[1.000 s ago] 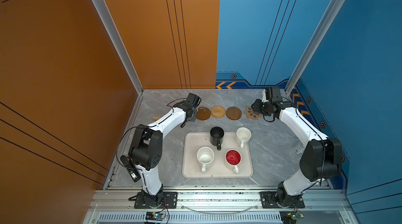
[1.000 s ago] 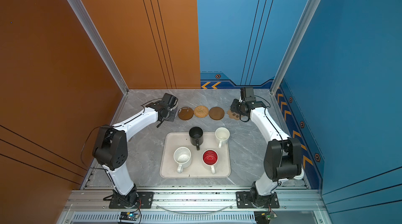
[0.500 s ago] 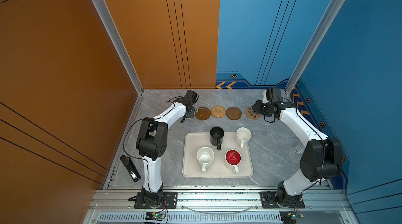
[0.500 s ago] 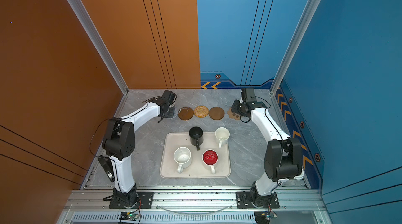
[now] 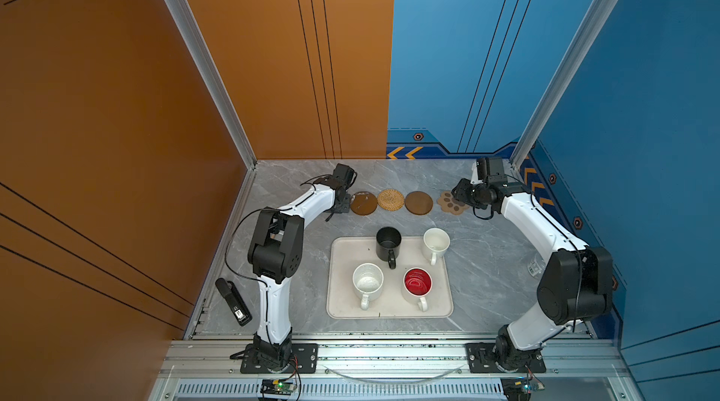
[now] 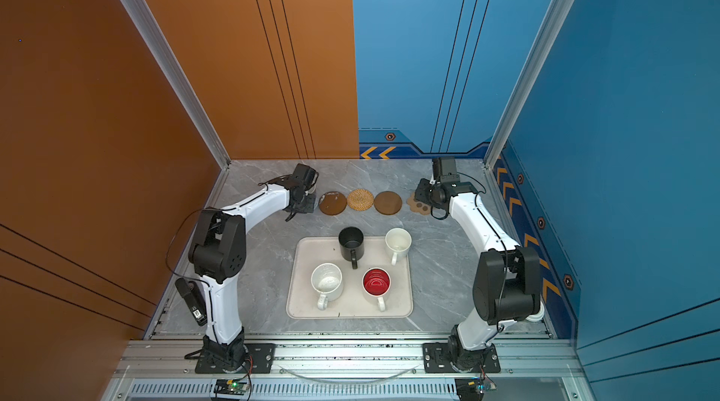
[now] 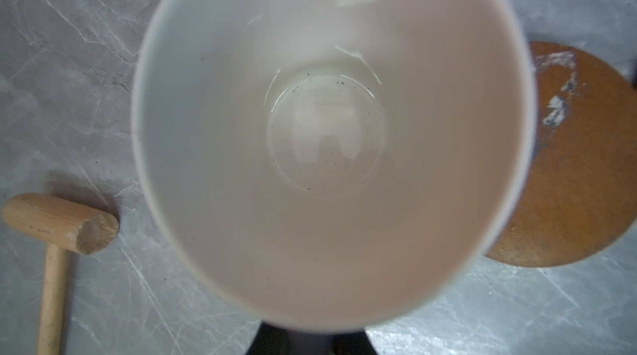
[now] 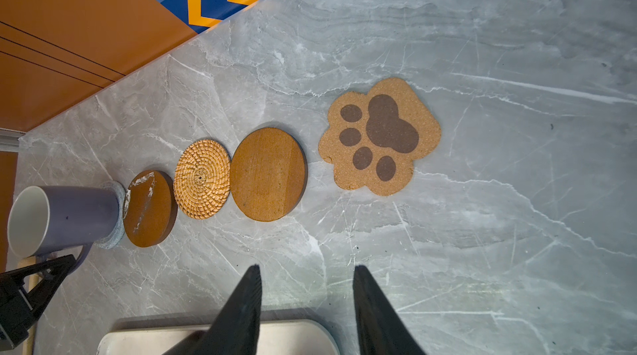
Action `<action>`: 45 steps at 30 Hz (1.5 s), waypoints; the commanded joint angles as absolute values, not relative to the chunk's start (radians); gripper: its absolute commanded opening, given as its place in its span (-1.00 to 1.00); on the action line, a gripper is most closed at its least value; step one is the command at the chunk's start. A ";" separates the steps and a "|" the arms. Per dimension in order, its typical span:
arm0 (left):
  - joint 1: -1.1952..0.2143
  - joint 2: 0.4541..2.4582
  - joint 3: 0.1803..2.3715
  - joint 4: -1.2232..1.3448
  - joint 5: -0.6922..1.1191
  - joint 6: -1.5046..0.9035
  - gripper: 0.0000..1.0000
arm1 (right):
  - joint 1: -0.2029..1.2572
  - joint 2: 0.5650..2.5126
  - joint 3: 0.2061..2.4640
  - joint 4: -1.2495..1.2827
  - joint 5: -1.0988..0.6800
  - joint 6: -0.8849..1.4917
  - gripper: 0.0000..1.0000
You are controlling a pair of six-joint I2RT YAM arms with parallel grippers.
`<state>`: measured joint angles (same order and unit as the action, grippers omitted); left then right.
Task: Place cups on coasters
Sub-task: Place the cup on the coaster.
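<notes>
The lavender cup point(image 8: 65, 219), white inside point(image 7: 327, 129), stands on the grey-white woven coaster point(image 8: 115, 232) at the left end of the row. My left gripper point(image 8: 51, 267) is shut on its handle; my arm hides the cup in both top views. Along the row lie the glossy brown coaster point(image 5: 363, 203), the rattan coaster point(image 5: 390, 199), the plain brown coaster point(image 5: 419, 203) and the paw coaster point(image 5: 452, 203). My right gripper point(image 8: 306, 270) hangs open and empty beside the paw coaster. The black cup point(image 5: 388, 241), cream-white cup point(image 5: 436, 243), speckled cup point(image 5: 367, 281) and red-inside cup point(image 5: 417, 283) stand on the tray.
The cream tray point(image 5: 343, 301) fills the middle of the table. A small wooden mallet point(image 7: 58, 229) lies close to the lavender cup. A black device point(image 5: 233, 301) lies at the front left edge and a clear jar point(image 5: 535, 264) sits behind my right arm.
My left arm's elbow has swung inward and up while its gripper shifted slightly toward the back wall. The right arm has not moved.
</notes>
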<state>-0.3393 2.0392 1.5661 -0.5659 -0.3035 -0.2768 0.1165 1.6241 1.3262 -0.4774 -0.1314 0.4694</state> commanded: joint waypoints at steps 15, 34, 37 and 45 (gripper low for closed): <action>-0.340 2.006 1.520 -0.496 -0.307 -0.318 -1.00 | 0.112 1.620 1.309 -0.460 -0.143 0.477 -0.14; -0.348 1.987 1.490 -0.496 -0.323 -0.340 -0.35 | 0.115 1.619 1.313 -0.460 -0.144 0.479 -0.14; -0.348 1.983 1.490 -0.496 -0.322 -0.339 -0.30 | 0.117 1.618 1.313 -0.460 -0.144 0.479 -0.14; -0.348 1.943 1.462 -0.497 -0.328 -0.344 -0.02 | 0.117 1.615 1.313 -0.460 -0.146 0.482 -0.14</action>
<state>-0.3416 1.9949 1.4891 -0.4862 -0.3088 -0.3386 0.1165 1.6241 1.3243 -0.4774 -0.1318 0.4725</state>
